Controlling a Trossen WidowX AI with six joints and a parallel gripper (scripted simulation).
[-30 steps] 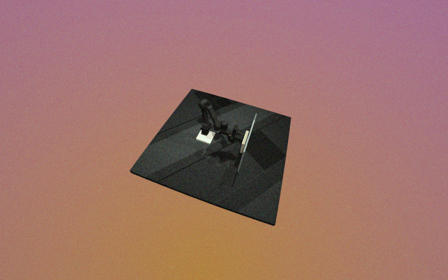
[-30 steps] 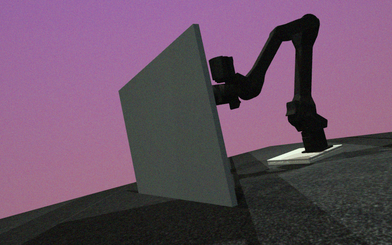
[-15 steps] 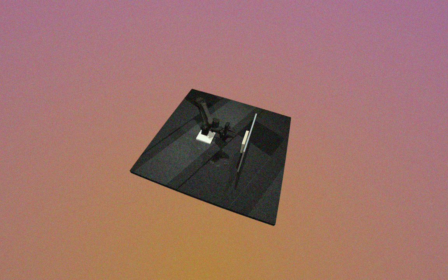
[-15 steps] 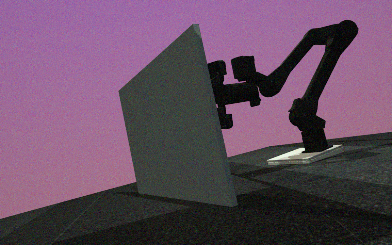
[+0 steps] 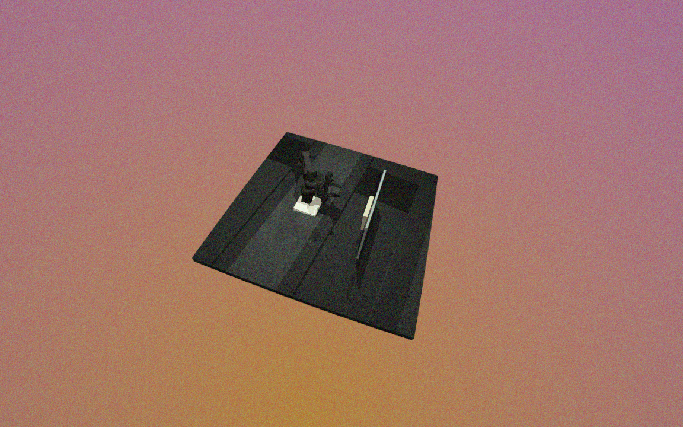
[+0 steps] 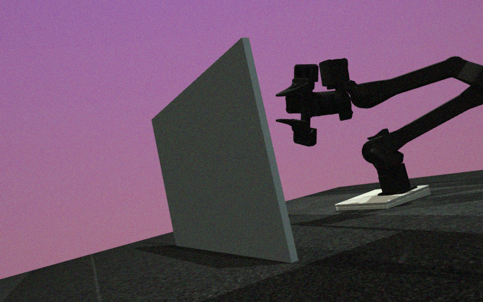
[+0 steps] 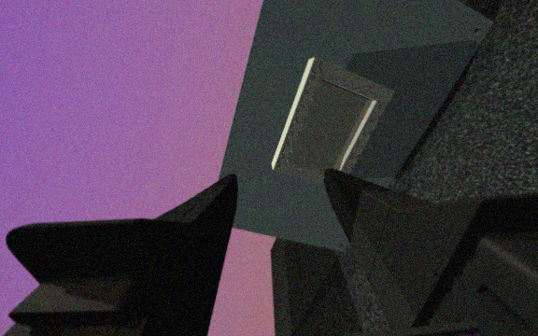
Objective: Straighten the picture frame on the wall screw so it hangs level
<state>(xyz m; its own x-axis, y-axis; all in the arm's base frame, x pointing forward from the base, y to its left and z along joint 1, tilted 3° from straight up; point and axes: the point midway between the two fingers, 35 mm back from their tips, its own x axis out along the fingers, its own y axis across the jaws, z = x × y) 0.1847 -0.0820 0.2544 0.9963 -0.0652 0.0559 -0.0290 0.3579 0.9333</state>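
Pale-edged rectangular frame (image 7: 327,123) flat on wall (image 7: 269,84); gripper (image 6: 286,106) agape, apart.

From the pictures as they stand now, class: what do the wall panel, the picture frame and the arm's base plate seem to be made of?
Wall panel: flat grey-green board, matte, no grain or shine; painted board or plastic, hard to say.
Picture frame: pale cream edges, dull dark face; perhaps painted wood, unclear in the dim light.
Base plate: thin white slab, smooth and slightly bright; possibly plastic or painted metal.
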